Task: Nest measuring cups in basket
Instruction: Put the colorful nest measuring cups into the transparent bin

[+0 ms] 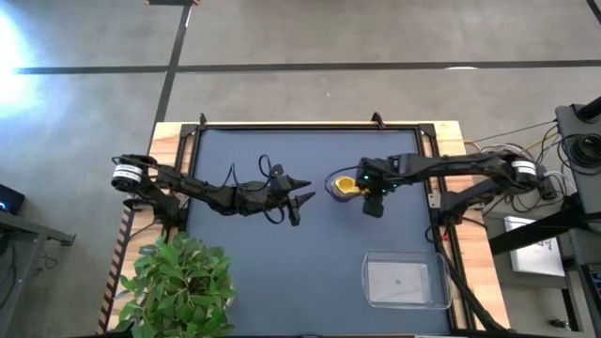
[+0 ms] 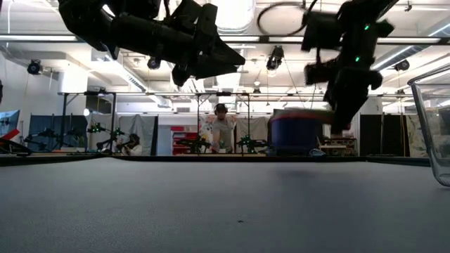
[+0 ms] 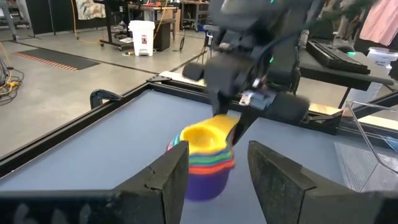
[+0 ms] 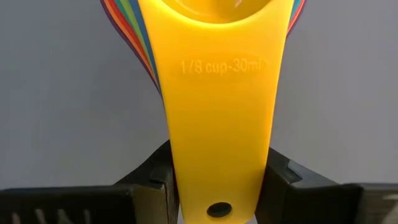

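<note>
The measuring cups (image 1: 343,185) sit nested in one stack, yellow on top, with orange, green, blue and purple rims below it (image 3: 208,158). My right gripper (image 1: 364,190) is shut on the stack's handles at the middle of the table. My left gripper (image 1: 302,194) hovers open just left of the stack, and in its wrist view its fingers frame the cups (image 3: 217,186). The clear basket (image 1: 406,280) rests on its base near the table's near right corner, with no cup in it. My right gripper holds the stack by its handles, near their free end beside the yellow handle's hole (image 4: 217,186). The fingers (image 4: 152,180) pinch the handles by their two long edges and lie across them. They slant down from the table's right. In the low view the stack (image 2: 299,130) hangs level, just clear of the table.
A potted plant (image 1: 178,282) stands at the near left corner. A raised black frame (image 1: 310,126) runs around the table. The basket's wall (image 2: 432,126) rises at the right of the low view. A person (image 2: 221,126) stands far off in the room behind.
</note>
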You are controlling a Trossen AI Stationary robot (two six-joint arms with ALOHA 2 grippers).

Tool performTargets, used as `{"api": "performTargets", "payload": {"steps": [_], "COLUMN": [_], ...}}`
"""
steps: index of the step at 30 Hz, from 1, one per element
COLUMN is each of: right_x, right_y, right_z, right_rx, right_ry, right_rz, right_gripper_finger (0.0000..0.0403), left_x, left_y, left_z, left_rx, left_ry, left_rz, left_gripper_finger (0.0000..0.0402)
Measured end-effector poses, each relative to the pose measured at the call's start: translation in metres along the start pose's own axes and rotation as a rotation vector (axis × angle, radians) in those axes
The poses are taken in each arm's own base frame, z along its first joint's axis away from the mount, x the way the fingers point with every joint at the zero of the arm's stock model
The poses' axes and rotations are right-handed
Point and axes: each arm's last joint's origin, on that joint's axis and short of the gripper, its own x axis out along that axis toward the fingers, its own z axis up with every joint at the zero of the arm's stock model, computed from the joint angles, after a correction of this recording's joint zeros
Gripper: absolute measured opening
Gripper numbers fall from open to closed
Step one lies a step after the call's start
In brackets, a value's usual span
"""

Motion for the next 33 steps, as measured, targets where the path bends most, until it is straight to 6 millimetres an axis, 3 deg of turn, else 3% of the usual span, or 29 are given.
{"api": "performTargets", "payload": {"steps": [14, 27, 33], "right_x": [-0.084, -0.101, -0.120], "right_y": [0.031, 0.070, 0.087], "right_z": [-0.054, -0.087, -0.096], "right_rx": [0.010, 0.047, 0.060], "right_ry": [-0.141, -0.053, -0.029], "right_rz": [0.105, 0.234, 0.302], "right_gripper_finger": [0.0123, 0.0123, 0.0123], "left_x": [0.000, 0.001, 0.001], "left_y": [0.000, 0.002, 0.002], "left_z": [0.000, 0.001, 0.001], "left_rx": [-0.001, -0.004, -0.004], "left_ry": [-0.003, -0.006, -0.007], "left_rz": [0.001, 0.006, 0.006], "left_gripper_finger": [0.0148, 0.0148, 0.0148]}}
